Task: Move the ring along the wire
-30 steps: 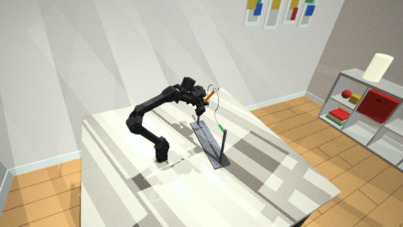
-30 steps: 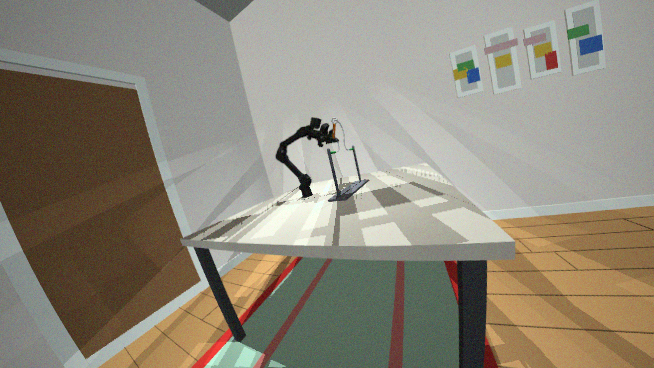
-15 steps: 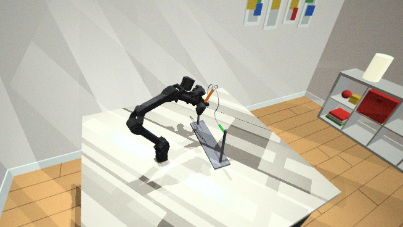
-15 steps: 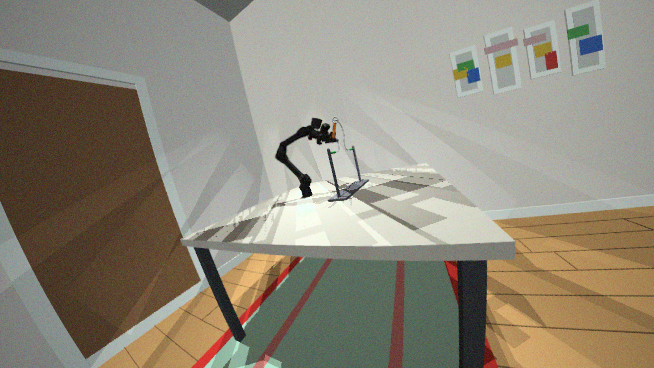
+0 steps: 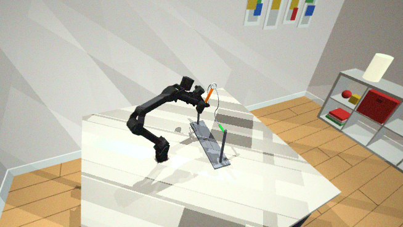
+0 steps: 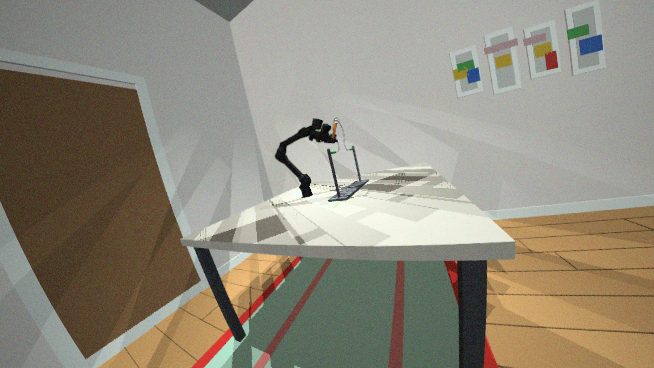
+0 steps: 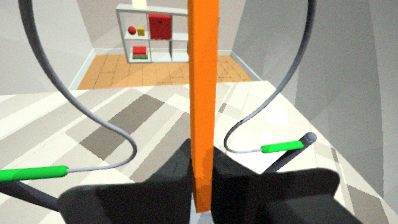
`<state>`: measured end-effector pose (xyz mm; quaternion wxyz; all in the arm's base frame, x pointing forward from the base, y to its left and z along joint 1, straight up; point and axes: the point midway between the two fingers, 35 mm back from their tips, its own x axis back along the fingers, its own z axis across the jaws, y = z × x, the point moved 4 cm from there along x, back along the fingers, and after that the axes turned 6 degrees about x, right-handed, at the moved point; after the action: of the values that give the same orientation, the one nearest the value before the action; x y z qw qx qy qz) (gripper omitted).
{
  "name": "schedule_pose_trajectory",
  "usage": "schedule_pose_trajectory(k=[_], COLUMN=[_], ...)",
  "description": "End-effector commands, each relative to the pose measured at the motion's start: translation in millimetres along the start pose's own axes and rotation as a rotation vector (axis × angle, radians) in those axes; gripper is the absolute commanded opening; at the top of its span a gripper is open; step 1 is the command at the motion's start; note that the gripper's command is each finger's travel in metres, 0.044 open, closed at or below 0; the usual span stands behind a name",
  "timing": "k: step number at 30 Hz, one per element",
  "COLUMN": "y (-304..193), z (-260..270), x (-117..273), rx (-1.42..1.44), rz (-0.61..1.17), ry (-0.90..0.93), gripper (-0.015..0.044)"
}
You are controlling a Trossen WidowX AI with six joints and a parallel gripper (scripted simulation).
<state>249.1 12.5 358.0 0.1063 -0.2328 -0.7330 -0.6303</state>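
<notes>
The top view looks steeply down across the table (image 5: 277,185) (image 6: 350,252); the exterior, seemingly farther, looks from its edge; the wrist, closest, shares the top's shelf (image 5: 331,95) (image 7: 122,35), upper left.

To either side of the gripper (image 5: 207,105) (image 6: 335,140) (image 7: 202,180), the way is flanked by the grey wire (image 5: 218,102) (image 6: 343,135) (image 7: 134,147), its bends seen nearest the fingertips. Farther out and lower, passage is obstructed by the left post (image 5: 198,118) (image 6: 357,165) (image 7: 30,196) and right post (image 5: 222,146) (image 6: 333,172) (image 7: 287,159). Open air is left between the fingers and the base plate (image 5: 209,145) (image 6: 350,191) below; exact clearance from the wire cannot be judged.
</notes>
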Motion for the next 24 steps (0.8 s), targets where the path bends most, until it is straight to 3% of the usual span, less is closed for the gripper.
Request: schedule_pose_trajectory(k=[1, 24], y=[-0.1, -1.4], z=[-1.0, -5.8], x=[-0.4, -1.4], rx=[0.047, 0.315], rz=[-0.005, -0.026], ry=[-0.028, -0.173], gripper=[-0.0150, -0.0150])
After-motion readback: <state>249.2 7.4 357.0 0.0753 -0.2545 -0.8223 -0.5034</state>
